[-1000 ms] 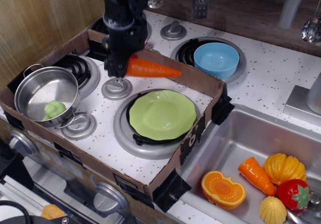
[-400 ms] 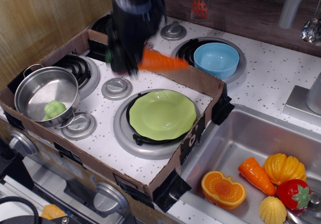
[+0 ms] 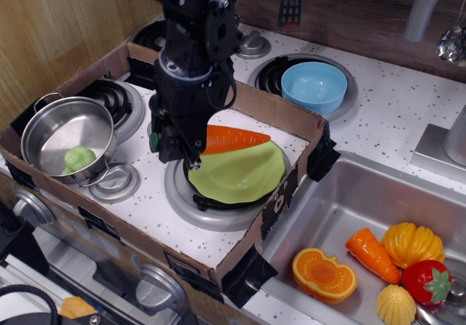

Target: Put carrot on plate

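Observation.image: pincer (image 3: 182, 144) clamps the carrot (image 3: 234, 138) over the plate (image 3: 240, 172); pot (image 3: 67, 132) holds a green lump (image 3: 79, 157).

— What crowds the plate (image 3: 244, 173)?
— The cardboard wall (image 3: 291, 128) runs along its far and right sides; the pot (image 3: 67, 135) sits well left.
— Open room?
— Bare stovetop (image 3: 149, 208) on the near-left side.

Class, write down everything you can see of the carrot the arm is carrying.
The carrot is long, tapered and bright orange, with a plastic look. It lies roughly level, its pointed tip toward the right, over the back rim of the green plate. Its thick end is hidden in the black end effector, which is shut on it; a bit of green shows at the far left side. Whether it touches the plate cannot be told.
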